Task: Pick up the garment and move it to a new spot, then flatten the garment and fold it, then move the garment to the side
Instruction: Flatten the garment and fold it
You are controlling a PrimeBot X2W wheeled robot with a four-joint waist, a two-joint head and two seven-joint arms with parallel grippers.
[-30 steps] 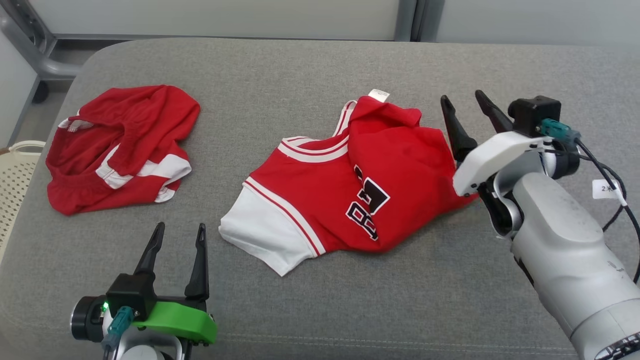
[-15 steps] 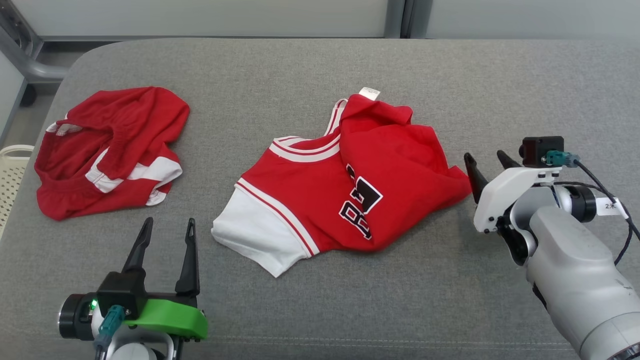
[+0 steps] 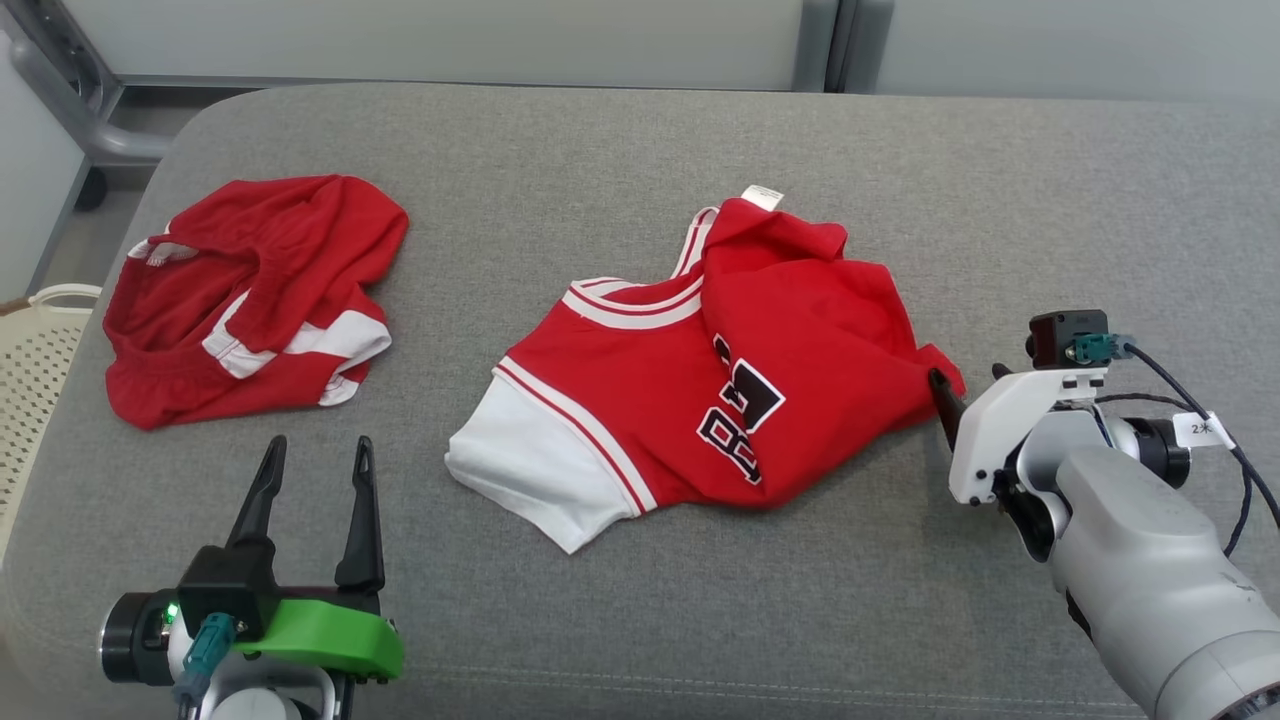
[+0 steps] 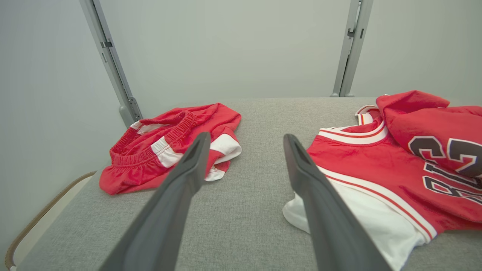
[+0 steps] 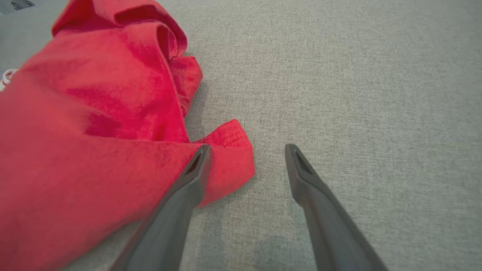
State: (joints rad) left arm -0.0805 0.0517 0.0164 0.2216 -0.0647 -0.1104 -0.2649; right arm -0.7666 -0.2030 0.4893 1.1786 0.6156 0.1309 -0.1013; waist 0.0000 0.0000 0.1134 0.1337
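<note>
Since a second ago the right gripper point(image 3: 968, 382) has dropped back from beside the far edge of the jersey point(image 3: 640, 400) to its near right corner. The whole head view has shifted a little too, which is the camera moving, not the clothes.

Its two fingers stand spread with the jersey's red corner reaching in between their tips. In the right wrist view one finger lies over the red hem corner and the other over bare cloth; whether either touches, I cannot tell. The left gripper point(image 3: 318, 447) waits raised at the near left, also spread but empty, well apart from the jersey.

The jersey lies in the middle of the cushion point(image 3: 640, 140), its right half flopped over the front so the number is crumpled and one white sleeve sticks out toward the robot. It looks neither flattened nor folded, so smoothing, folding and moving aside are all left.

Red shorts point(image 3: 250, 300) lie bunched at the far left. The cushion is grey woven fabric, with a pale basket point(image 3: 40, 350) off its left edge, and grey wall panels and metal posts point(image 4: 113, 67) behind.
</note>
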